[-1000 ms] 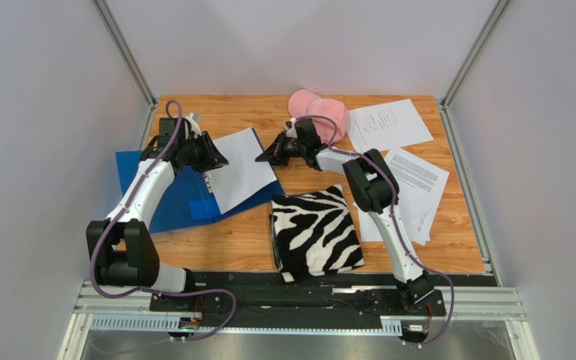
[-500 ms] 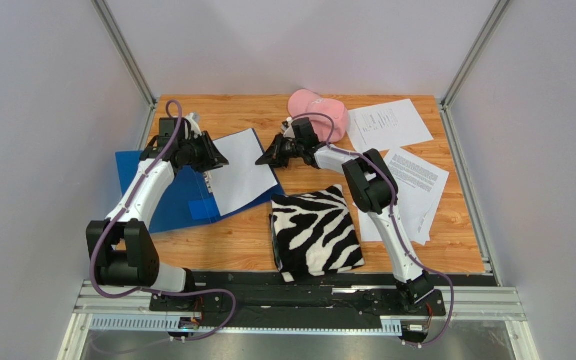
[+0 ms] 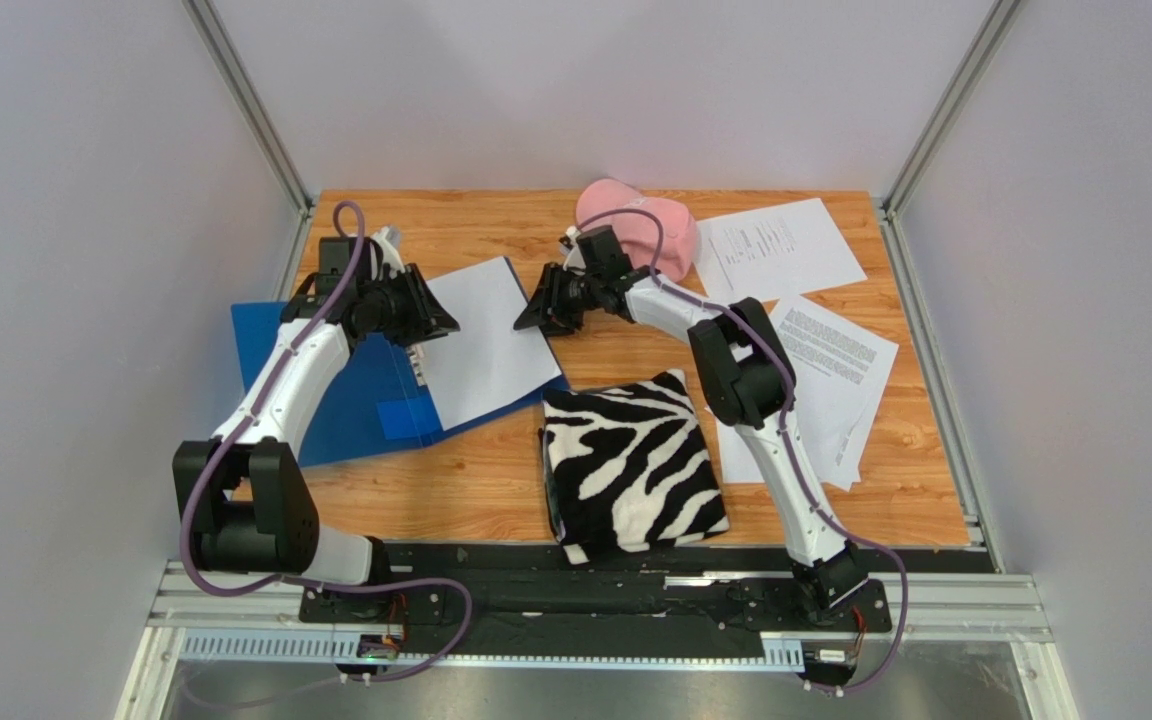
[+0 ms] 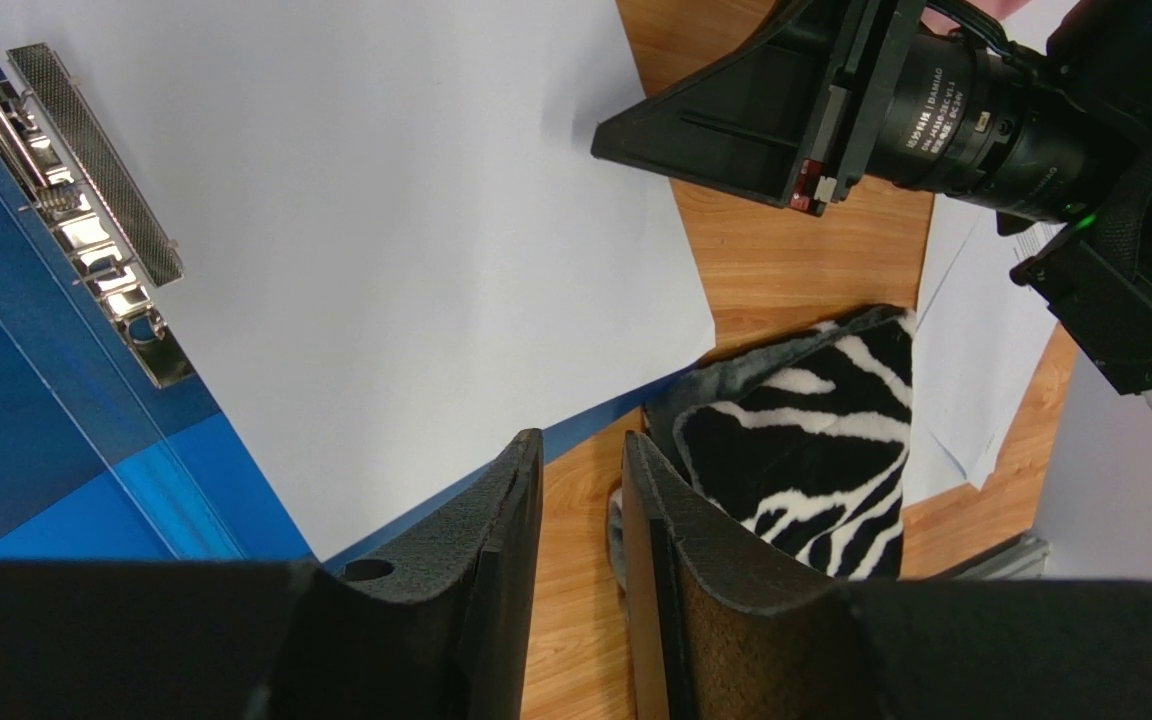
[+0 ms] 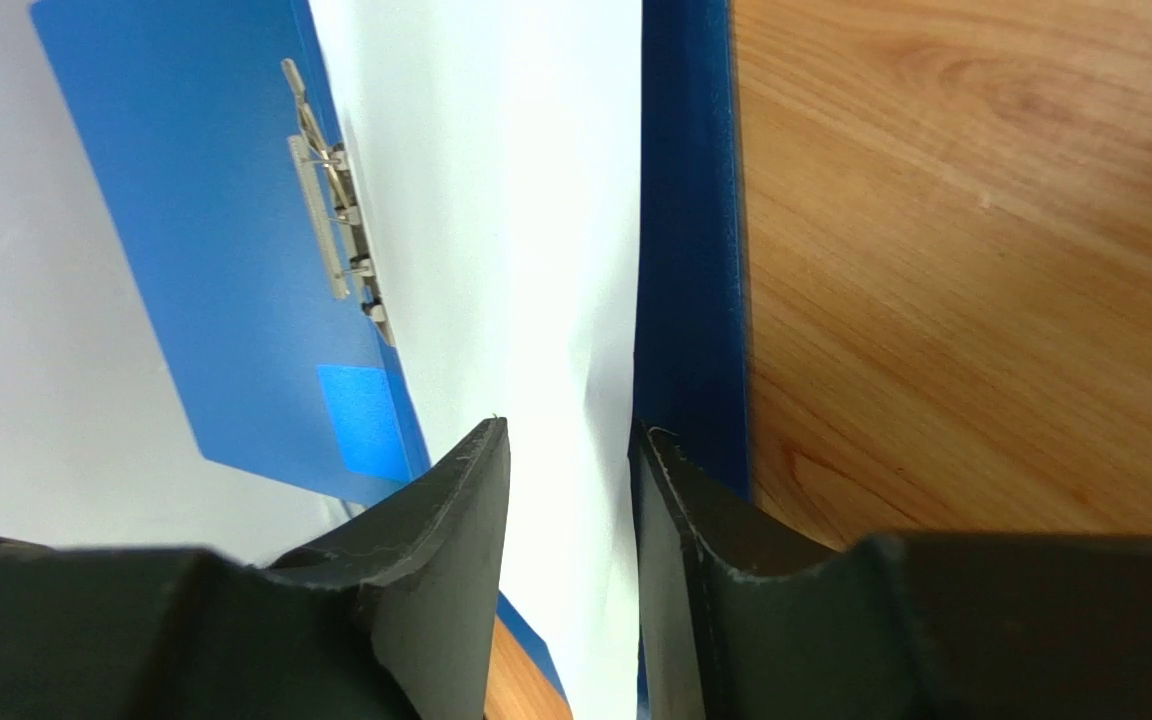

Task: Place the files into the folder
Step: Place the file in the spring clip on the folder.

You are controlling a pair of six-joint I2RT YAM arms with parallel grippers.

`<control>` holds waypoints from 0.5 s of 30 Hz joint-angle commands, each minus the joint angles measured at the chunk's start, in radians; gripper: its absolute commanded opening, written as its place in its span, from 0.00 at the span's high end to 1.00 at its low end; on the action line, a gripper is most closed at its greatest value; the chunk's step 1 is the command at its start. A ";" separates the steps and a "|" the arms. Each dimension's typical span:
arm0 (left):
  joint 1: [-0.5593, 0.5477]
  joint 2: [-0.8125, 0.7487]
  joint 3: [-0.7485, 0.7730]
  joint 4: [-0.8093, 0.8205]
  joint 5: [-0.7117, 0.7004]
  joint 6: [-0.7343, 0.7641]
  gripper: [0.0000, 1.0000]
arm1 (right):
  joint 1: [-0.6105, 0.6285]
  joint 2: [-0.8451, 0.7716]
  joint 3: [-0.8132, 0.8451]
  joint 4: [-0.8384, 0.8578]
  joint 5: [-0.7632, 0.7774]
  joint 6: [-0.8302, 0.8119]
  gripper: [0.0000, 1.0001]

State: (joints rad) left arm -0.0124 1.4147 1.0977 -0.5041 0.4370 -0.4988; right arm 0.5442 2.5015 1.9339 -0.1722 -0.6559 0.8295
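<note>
Open folder [image 3: 342,413] at the left of the desk [image 3: 492,480]; left tool [image 3: 437,320] hovers over it, jaws slightly apart, empty. One sheet [image 3: 489,338] lies on its right leaf — the right tool [image 3: 534,312], shut a second ago, has parted and let go. Other files [image 3: 838,360] wait far right.

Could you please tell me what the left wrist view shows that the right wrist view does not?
Left wrist only: the zebra-striped cloth, the right arm's wrist camera, the left gripper with fingers apart. Right wrist only: the blue folder's far cover out to its edge. Both: the white sheet on the folder, its metal clip, the wooden table.
</note>
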 commanded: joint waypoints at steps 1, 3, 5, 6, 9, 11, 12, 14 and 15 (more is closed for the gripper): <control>0.006 -0.031 -0.007 0.038 0.023 0.011 0.65 | 0.023 -0.026 0.095 -0.130 0.064 -0.147 0.60; 0.006 -0.033 -0.006 0.038 0.023 0.011 0.65 | 0.033 -0.026 0.134 -0.228 0.108 -0.187 0.57; 0.006 -0.037 -0.006 0.036 0.023 0.014 0.65 | 0.039 -0.027 0.195 -0.320 0.143 -0.248 0.55; 0.006 -0.039 -0.006 0.036 0.022 0.016 0.65 | 0.045 -0.027 0.220 -0.346 0.180 -0.269 0.52; 0.006 -0.043 -0.004 0.038 0.029 0.011 0.65 | 0.056 -0.009 0.321 -0.455 0.237 -0.335 0.46; 0.006 -0.051 -0.006 0.039 0.037 0.008 0.65 | 0.056 0.000 0.376 -0.516 0.254 -0.365 0.43; 0.006 -0.054 -0.007 0.035 0.040 0.011 0.65 | 0.056 -0.001 0.384 -0.530 0.272 -0.374 0.43; 0.006 -0.071 -0.013 0.036 0.037 0.014 0.65 | 0.059 -0.013 0.407 -0.573 0.292 -0.397 0.41; 0.006 -0.077 -0.016 0.033 0.036 0.014 0.65 | 0.060 -0.023 0.408 -0.590 0.335 -0.408 0.40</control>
State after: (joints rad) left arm -0.0124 1.4048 1.0908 -0.4961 0.4519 -0.4992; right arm 0.5991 2.5015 2.2864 -0.6235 -0.4343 0.5152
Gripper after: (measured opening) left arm 0.349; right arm 0.584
